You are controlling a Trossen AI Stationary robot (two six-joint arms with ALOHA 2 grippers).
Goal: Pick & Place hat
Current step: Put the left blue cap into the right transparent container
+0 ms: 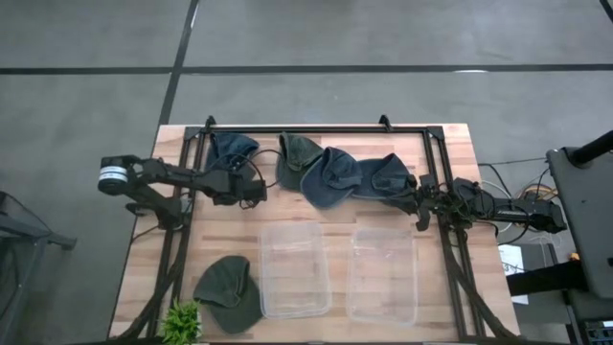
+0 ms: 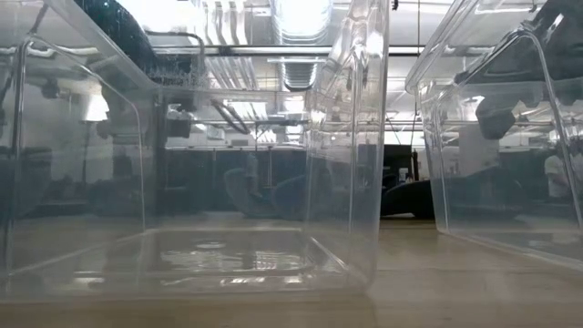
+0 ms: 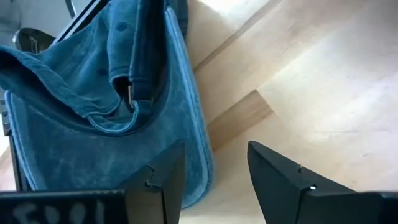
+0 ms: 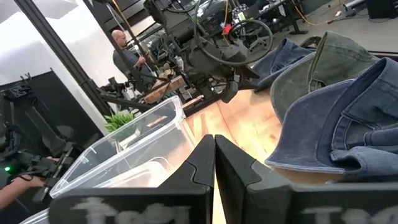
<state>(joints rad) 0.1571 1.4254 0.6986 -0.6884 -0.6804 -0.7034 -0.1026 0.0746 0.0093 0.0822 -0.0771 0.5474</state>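
Note:
Several hats lie in a row along the far side of the table: a dark blue one (image 1: 233, 149), a green one (image 1: 297, 158) and two denim-blue ones (image 1: 330, 177) (image 1: 383, 176). Another green hat (image 1: 228, 292) rests flat near the table's near left corner. My left gripper (image 1: 254, 190) (image 3: 214, 180) is open, low over the wood just right of the dark blue hat (image 3: 93, 106), whose brim edge lies beside one finger. My right gripper (image 1: 419, 206) (image 4: 214, 158) is shut, hovering beside the rightmost denim hat (image 4: 348, 118).
Two clear plastic bins (image 1: 295, 268) (image 1: 381, 275) stand side by side on the table's near half, filling the low view (image 2: 228, 182). A small green plant (image 1: 182, 323) sits at the near left corner. A black frame (image 1: 316, 129) borders the table. A person (image 4: 124, 59) stands beyond.

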